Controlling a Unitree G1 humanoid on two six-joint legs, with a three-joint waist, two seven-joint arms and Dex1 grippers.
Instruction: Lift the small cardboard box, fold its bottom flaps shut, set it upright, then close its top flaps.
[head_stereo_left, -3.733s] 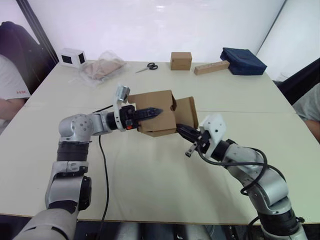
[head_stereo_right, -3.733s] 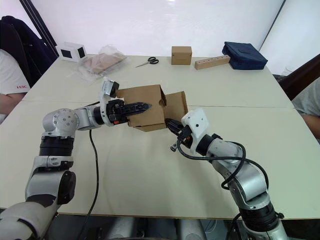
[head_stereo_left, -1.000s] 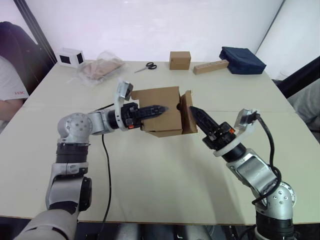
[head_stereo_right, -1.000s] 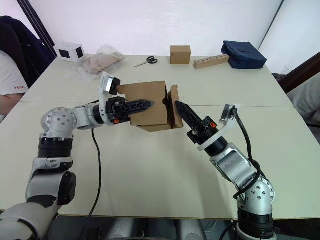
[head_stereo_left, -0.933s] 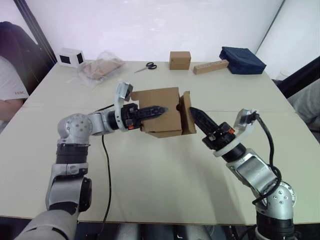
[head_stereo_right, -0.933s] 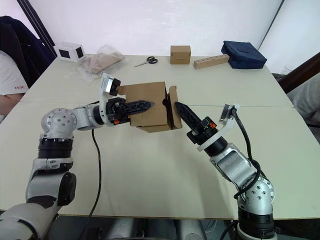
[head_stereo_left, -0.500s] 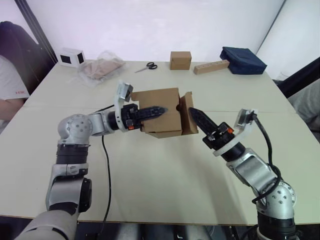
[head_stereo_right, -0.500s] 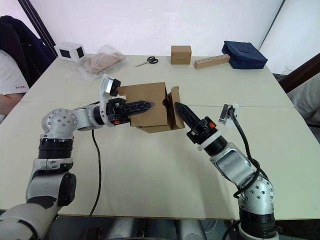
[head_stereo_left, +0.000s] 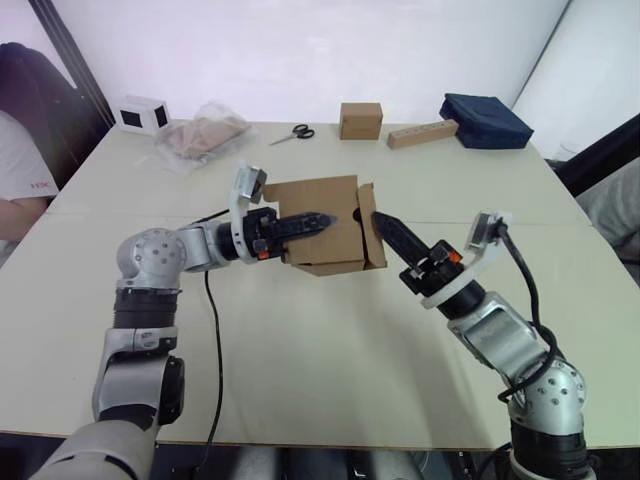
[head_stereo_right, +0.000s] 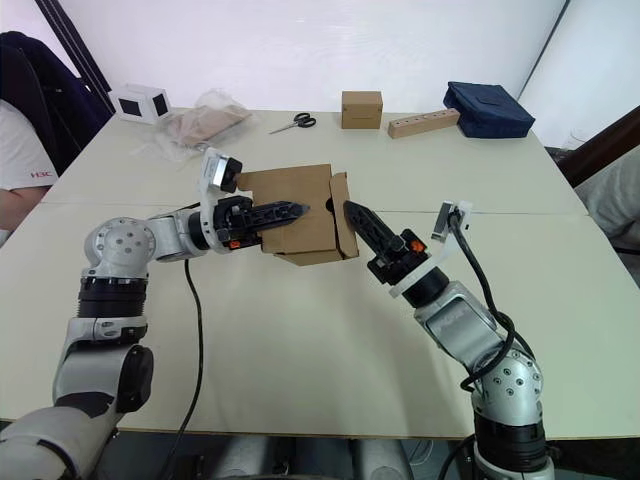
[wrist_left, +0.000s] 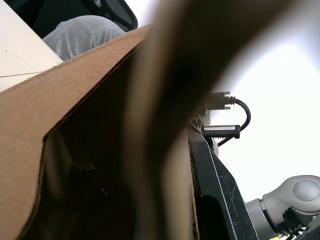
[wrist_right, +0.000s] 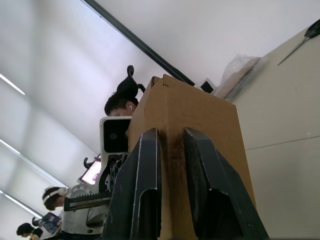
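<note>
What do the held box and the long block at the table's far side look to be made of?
The small cardboard box: brown corrugated cardboard with a matte finish, judging by its thin, bent flaps and raw cut edges. The long tan block: probably unfinished light wood, judging by its pale, even colour and square edges, though foam or board is possible.

Silver-grey jointed arms are showing rounded motor housings at shoulder and elbow. The left gripper (head_stereo_left: 305, 221) is sporting two long black fingers, orange accents at its base and a white camera block on the wrist. The right gripper (head_stereo_left: 388, 228) is matching it, black cables looping along its forearm.
</note>
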